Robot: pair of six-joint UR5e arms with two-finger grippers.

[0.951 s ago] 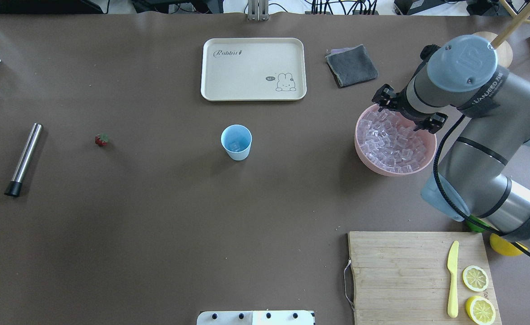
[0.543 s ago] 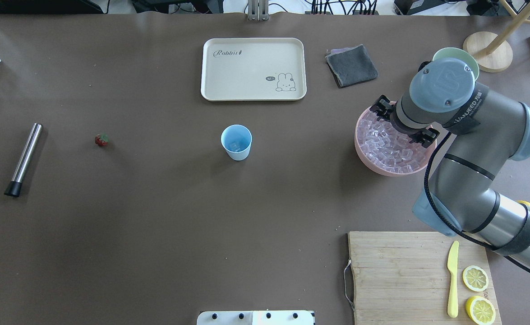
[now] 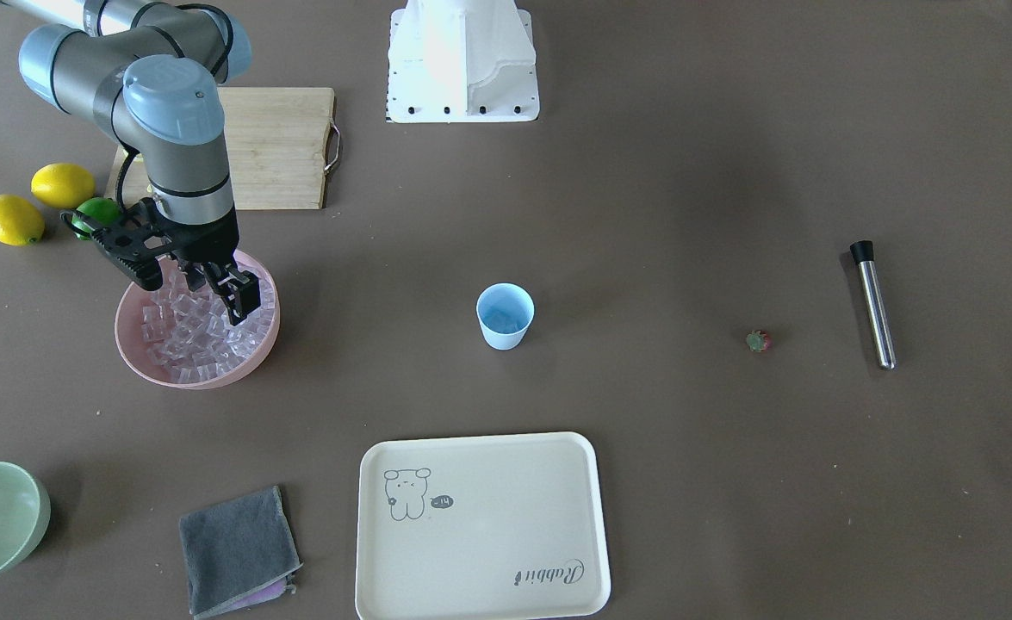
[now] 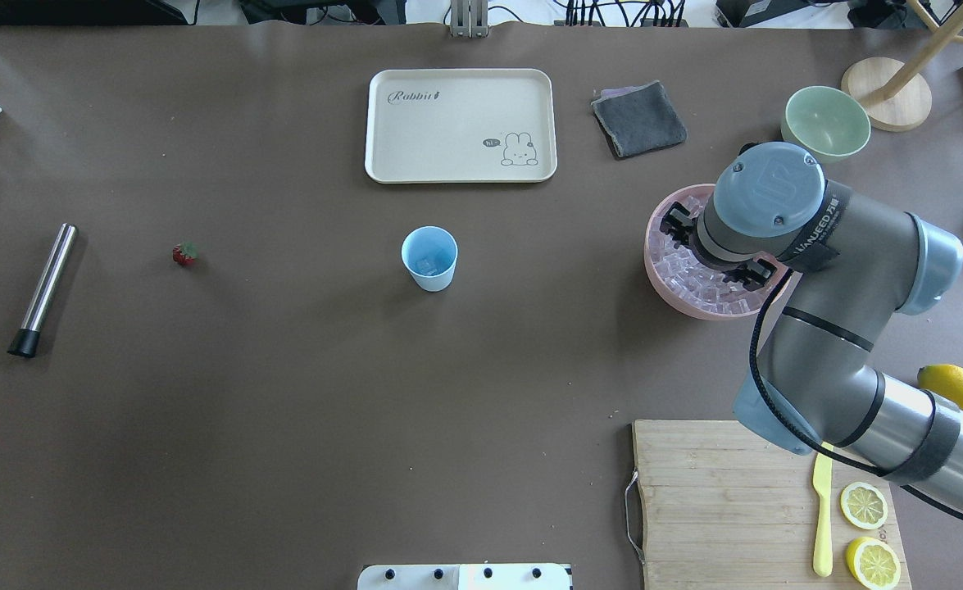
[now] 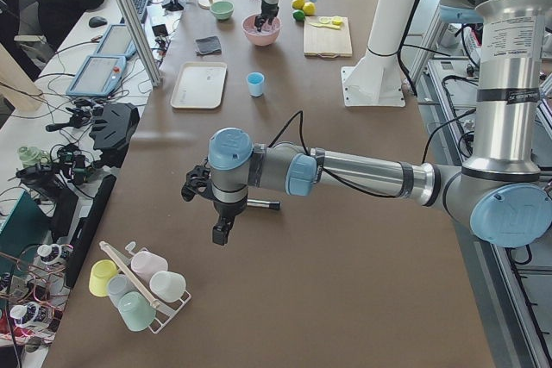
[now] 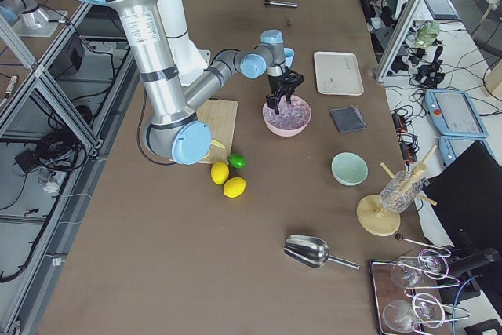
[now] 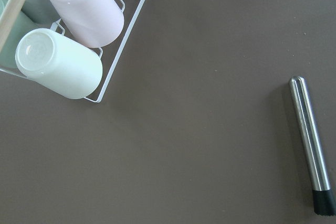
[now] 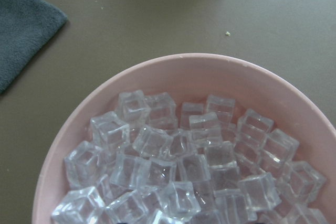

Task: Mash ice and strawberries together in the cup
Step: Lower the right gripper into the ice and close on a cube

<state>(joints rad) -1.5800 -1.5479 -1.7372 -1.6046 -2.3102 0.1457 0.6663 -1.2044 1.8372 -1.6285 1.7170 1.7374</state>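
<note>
The light-blue cup (image 4: 429, 258) stands upright mid-table with one ice cube (image 4: 425, 264) in its bottom. A heap of ice (image 8: 184, 171) fills the pink bowl (image 4: 663, 288) on the right. My right gripper (image 3: 197, 291) hangs open just over that heap, fingers pointing down, nothing between them. A small red strawberry (image 4: 185, 254) lies far to the cup's left, alone on the table. My left gripper (image 5: 220, 213) hovers over the table's far left end, beside a steel muddler (image 7: 311, 161); whether it is open or shut I cannot tell.
A cream tray (image 4: 461, 123), a grey cloth (image 4: 638, 119) and a pale green bowl (image 4: 825, 123) lie along the far side. A cutting board (image 4: 719, 492) carries a yellow knife and lemon halves. A wire rack of cups (image 7: 79, 40) sits near the left gripper.
My right arm has swung toward the robot and leftward, bringing the gripper lower over the middle of the ice bowl and uncovering the green bowl. Cup, strawberry and muddler have not moved.
</note>
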